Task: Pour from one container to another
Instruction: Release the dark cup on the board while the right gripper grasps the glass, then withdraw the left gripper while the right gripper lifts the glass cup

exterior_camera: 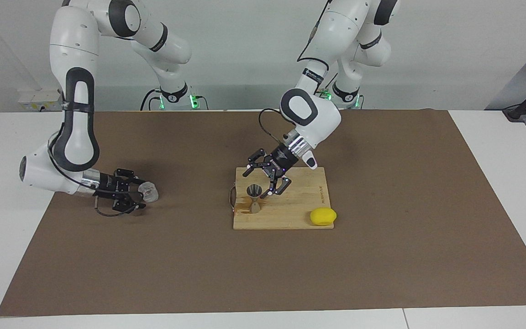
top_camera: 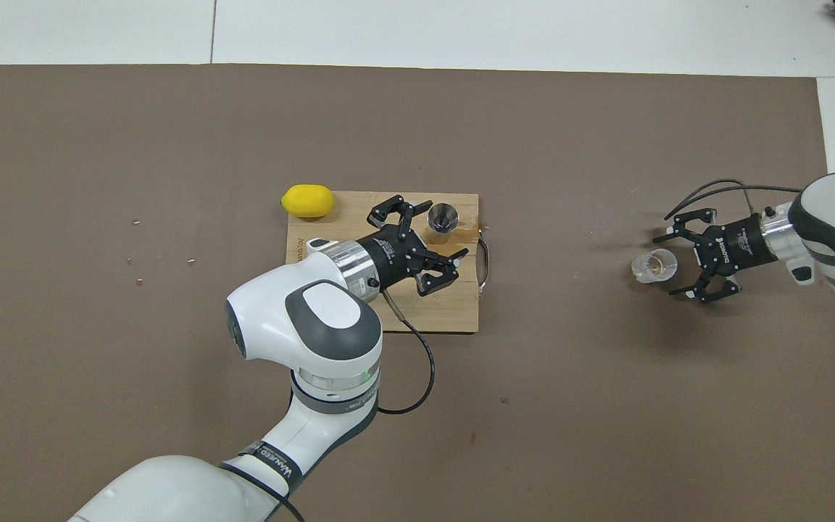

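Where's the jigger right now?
The jigger stands upright on the cutting board, at its right-arm end, beside the left gripper.

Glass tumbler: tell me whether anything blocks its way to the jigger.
Nothing rests on the brown mat between the glass tumbler and the jigger. The open left gripper hangs right beside the jigger, crowding its rim.

Left arm came in from its base, elbow high, forearm angled down toward the table's middle, wrist tilted; left gripper (exterior_camera: 267, 180) (top_camera: 428, 243) hung low with fingers spread wide, nothing between them. Right arm folded down steeply at its own end of the table, forearm nearly level close to the surface; right gripper (exterior_camera: 136, 196) (top_camera: 686, 255) pointed sideways toward the middle, fingers open.
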`<move>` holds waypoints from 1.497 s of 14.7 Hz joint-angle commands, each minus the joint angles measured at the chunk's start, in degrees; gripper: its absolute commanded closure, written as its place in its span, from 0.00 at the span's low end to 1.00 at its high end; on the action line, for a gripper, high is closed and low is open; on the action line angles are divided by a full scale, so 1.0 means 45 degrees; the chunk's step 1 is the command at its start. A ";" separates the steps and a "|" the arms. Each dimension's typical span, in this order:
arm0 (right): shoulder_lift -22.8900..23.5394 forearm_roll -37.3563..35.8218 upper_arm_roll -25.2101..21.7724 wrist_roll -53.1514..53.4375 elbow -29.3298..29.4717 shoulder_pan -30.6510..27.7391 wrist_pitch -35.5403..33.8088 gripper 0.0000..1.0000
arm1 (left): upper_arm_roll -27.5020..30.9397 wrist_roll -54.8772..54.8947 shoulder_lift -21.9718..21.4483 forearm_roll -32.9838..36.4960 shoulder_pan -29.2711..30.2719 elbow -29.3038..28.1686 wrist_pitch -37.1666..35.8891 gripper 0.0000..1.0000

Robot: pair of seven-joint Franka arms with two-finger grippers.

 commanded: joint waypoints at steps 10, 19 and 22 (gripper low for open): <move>-0.0600 0.1680 0.0025 -0.0303 -0.1033 -0.0234 0.0314 0.00 | 0.0231 0.0101 -0.1542 0.1247 0.0843 -0.0184 -0.1546 0.00; -0.0814 0.2696 0.0025 -0.0714 -0.1678 -0.0449 0.1017 0.28 | 0.0329 0.0101 -0.1386 0.8974 0.3734 0.1161 -0.6136 0.00; -0.0814 0.2716 0.0025 -0.0714 -0.1639 -0.0527 0.0920 0.72 | 0.0329 0.0218 -0.1405 1.1788 0.4399 0.1300 -0.6630 0.00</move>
